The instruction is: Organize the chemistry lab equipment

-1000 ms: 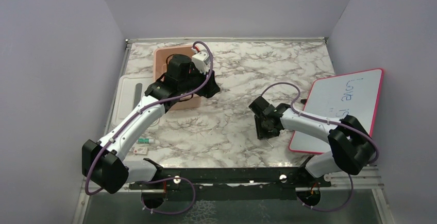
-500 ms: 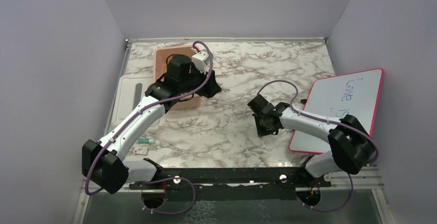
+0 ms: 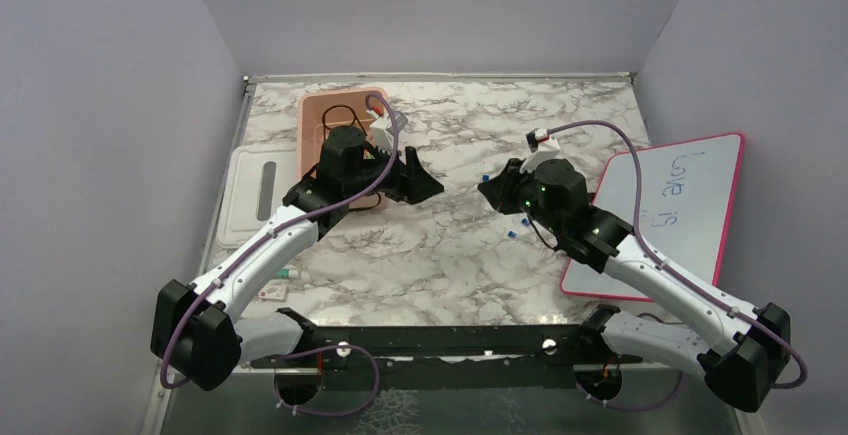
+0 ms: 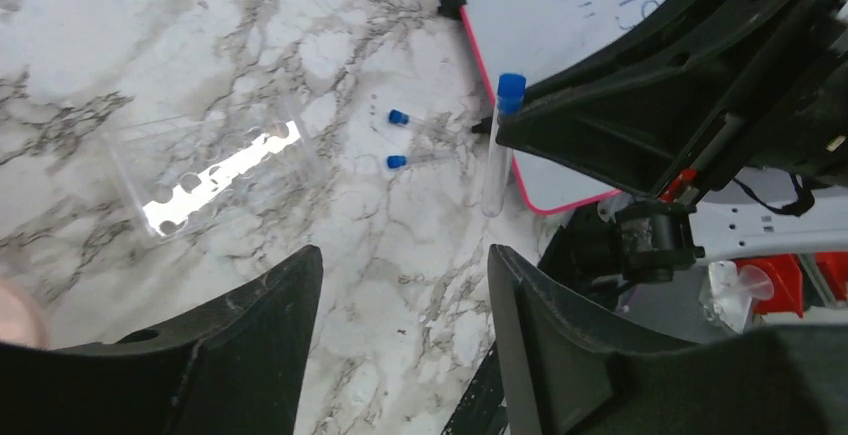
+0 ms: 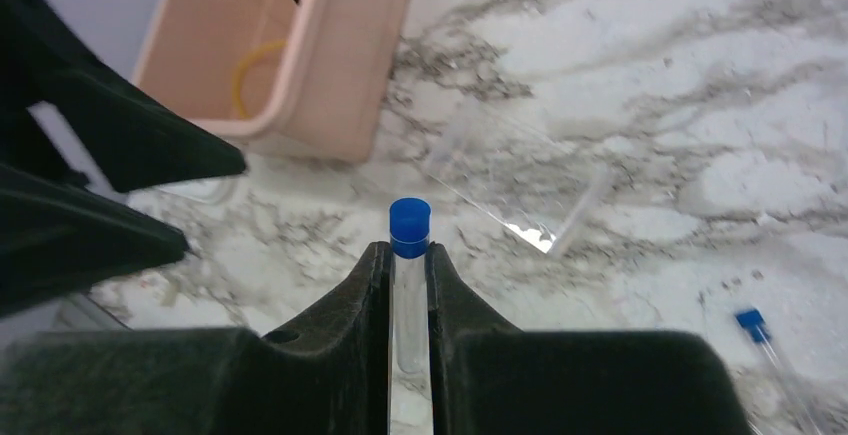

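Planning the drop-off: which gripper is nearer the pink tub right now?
Left. The left gripper hangs open just off the right side of the pink tub. The right gripper, clamped on a blue-capped tube, is farther right, over mid-table.

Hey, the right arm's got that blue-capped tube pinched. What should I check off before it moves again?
1. Right gripper shut on the blue-capped tube: ok.
2. Cap seated on that tube: ok.
3. Left gripper open, nothing between its fingers: ok.
4. Clear rack on the table, apart from both grippers: ok.
5. Rack upright with its holes facing up: ok.
6. Two other tubes put away: not ok, they lie loose on the table.
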`<state>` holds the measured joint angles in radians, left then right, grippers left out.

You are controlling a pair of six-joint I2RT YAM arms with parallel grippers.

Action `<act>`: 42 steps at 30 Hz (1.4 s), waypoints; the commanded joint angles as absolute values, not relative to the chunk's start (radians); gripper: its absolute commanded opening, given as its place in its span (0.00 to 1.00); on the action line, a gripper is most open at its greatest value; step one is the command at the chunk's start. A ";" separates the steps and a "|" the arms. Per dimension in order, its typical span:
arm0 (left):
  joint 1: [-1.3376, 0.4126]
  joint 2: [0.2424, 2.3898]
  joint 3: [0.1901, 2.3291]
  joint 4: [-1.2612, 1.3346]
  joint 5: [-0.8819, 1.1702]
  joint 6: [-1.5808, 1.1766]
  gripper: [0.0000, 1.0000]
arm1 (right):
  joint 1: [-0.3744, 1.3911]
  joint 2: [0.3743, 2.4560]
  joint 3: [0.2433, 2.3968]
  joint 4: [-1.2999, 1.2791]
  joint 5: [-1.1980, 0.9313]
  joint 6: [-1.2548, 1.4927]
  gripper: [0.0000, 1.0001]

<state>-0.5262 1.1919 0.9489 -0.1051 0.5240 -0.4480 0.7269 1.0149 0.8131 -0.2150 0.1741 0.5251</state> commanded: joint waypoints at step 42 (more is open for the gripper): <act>-0.718 1.151 1.056 -0.171 0.647 -0.005 0.05 | 0.726 1.086 1.245 -0.504 -0.248 0.584 0.36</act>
